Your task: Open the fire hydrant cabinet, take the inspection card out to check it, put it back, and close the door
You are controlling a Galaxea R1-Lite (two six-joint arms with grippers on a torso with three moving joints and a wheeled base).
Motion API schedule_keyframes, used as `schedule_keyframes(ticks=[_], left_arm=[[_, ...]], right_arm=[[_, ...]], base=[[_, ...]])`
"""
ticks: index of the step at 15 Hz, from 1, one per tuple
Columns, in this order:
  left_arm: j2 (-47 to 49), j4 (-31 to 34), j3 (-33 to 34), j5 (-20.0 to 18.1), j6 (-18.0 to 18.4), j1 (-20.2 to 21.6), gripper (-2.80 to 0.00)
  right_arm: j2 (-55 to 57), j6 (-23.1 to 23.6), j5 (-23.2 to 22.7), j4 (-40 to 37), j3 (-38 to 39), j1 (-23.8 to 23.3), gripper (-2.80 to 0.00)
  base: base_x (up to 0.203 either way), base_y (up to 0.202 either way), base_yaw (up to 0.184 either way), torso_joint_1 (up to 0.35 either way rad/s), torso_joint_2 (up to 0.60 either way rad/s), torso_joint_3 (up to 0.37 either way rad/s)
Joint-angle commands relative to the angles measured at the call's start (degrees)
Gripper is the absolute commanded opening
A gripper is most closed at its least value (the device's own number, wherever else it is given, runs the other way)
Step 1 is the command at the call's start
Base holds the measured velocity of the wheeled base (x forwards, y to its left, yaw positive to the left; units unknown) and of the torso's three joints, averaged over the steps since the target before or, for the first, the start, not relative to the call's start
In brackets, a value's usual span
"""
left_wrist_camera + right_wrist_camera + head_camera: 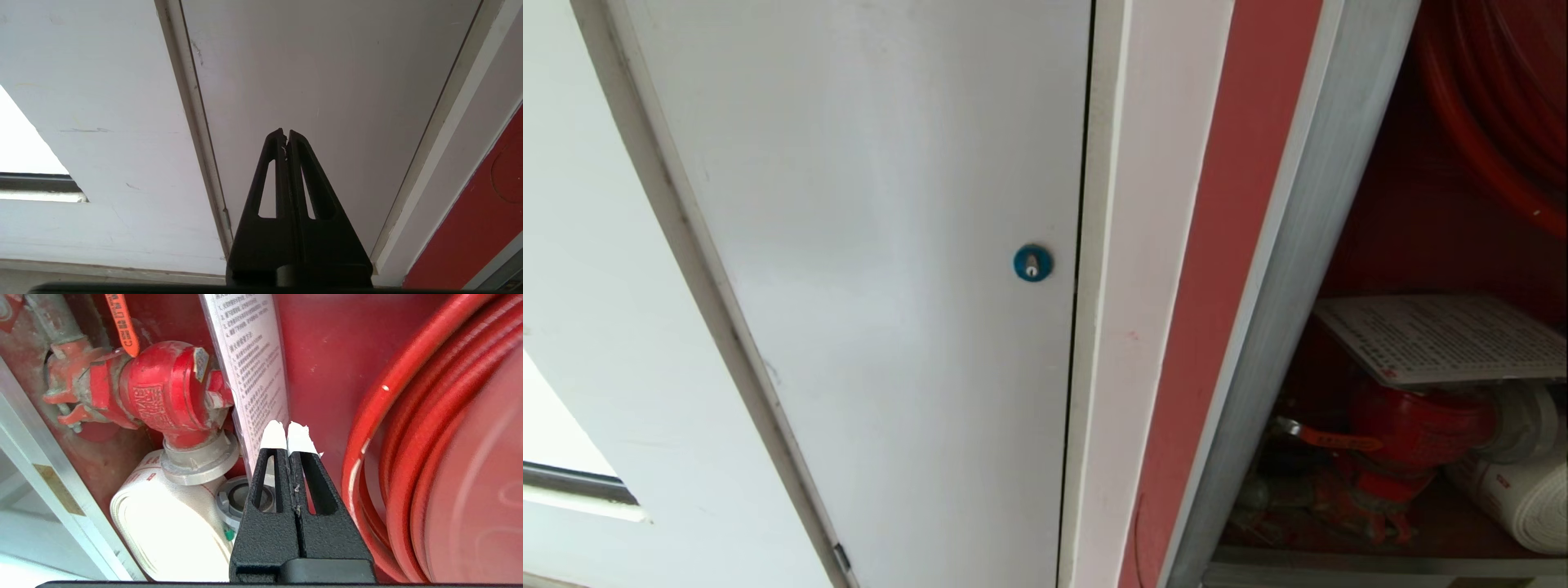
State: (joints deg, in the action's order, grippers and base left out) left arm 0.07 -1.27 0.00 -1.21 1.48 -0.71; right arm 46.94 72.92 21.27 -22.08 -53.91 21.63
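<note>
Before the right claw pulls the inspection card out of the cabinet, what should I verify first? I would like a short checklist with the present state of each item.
1. Fire hydrant cabinet open, inside reachable: ok.
2. Right claw shut, tips at the inspection card edge: ok.
3. Card truly pinched between the tips: cannot tell.
4. Card free from the red valve: cannot tell, it lies close beside it.
5. Red hose reel apart from the right claw: ok.
6. Left claw shut, parked before the white door: ok.
</note>
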Motion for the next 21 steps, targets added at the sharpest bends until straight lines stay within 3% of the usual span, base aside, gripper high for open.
schedule_keyframes(ticks=[1, 4, 14, 19, 21], left_arm=[[0.01, -0.04, 0.79, -0.02, 0.02, 0.0, -2.8], [0.01, -0.04, 0.79, -0.02, 0.02, 0.0, -2.8], [0.01, -0.04, 0.79, -0.11, 0.02, 0.0, -2.8], [0.01, -0.04, 0.79, -0.02, 0.02, 0.0, -2.8], [0.01, -0.04, 0.79, -0.02, 0.02, 0.0, -2.8]], right_arm=[[-1.41, 0.17, 0.0, 0.2, -0.21, -0.01, -2.8], [-1.96, -3.85, 0.0, 0.54, -1.52, -0.01, -2.8], [-2.91, -30.94, -0.01, 0.4, -2.35, -0.01, -2.8], [-2.91, -34.28, -0.25, -1.26, -1.89, -0.01, -2.8], [-2.91, -38.2, -0.18, -1.39, -1.3, -0.01, -2.8]], base=[[0.0, 0.0, 0.0, 0.0, 0.0, 0.0], [0.0, 0.0, 0.0, 0.0, 0.0, 0.0], [0.0, 0.0, 0.0, 0.0, 0.0, 0.0], [0.0, 0.0, 0.0, 0.0, 0.0, 0.0], [0.0, 0.0, 0.0, 0.0, 0.0, 0.0]])
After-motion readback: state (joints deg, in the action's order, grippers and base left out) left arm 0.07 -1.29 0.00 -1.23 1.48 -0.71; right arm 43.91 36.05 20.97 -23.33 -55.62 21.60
